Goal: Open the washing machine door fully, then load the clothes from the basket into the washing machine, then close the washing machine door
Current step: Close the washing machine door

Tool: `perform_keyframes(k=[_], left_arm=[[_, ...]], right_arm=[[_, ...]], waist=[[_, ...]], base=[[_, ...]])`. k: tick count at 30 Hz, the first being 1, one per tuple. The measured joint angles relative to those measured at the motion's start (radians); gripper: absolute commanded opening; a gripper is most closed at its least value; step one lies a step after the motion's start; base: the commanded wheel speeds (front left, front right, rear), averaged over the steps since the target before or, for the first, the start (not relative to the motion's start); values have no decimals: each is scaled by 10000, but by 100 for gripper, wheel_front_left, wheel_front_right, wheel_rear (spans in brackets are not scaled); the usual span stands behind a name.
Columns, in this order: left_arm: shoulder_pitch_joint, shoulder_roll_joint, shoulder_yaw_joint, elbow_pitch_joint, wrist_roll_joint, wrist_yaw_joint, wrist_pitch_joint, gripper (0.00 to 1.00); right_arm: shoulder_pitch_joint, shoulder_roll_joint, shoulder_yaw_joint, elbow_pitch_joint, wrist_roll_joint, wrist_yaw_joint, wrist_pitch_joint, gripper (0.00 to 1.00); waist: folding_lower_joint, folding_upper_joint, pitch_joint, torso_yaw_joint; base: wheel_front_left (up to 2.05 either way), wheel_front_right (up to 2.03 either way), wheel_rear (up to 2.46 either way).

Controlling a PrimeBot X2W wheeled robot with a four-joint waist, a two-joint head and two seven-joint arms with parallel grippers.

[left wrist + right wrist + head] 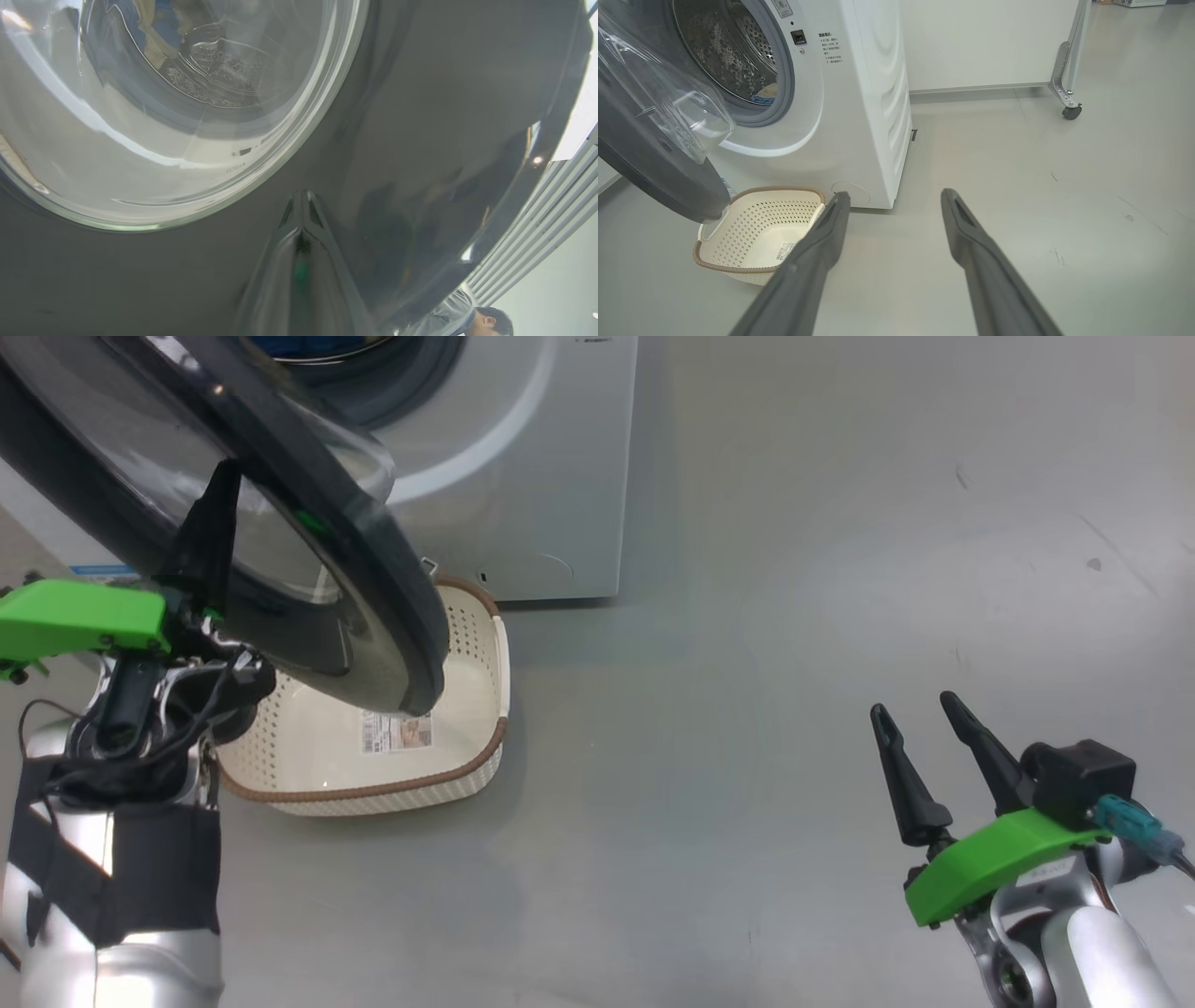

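Left claw (220,490), pinched closed, touches the door (373,551) angled over the basket (373,791); right claw (913,705) wide.

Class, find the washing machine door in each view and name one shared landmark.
Head view: washing machine door upper left, overhanging the basket.
Left wrist view: close up, glass window upper left.
Right wrist view: left edge, above the basket.
Shared landmark: blue clothes in the drum.

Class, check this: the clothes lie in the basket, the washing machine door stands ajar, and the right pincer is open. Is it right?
No. The basket is empty; the clothes lie in the drum, as the right wrist view shows. The rest holds.
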Motion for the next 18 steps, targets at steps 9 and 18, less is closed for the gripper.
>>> perform_keyframes(k=[9, 18], left_arm=[[-390, 161, -368, 454, -4, 0, -623, 0], [-395, 360, -669, 587, -19, 0, -959, 0]], right_arm=[[-111, 6, 196, 184, 15, 0, -88, 100], [-142, 6, 255, 282, 84, 0, -119, 100]], waist=[[0, 0, 60, -508], [0, 0, 35, -807]], base=[[0, 0, 0], [0, 0, 0]])
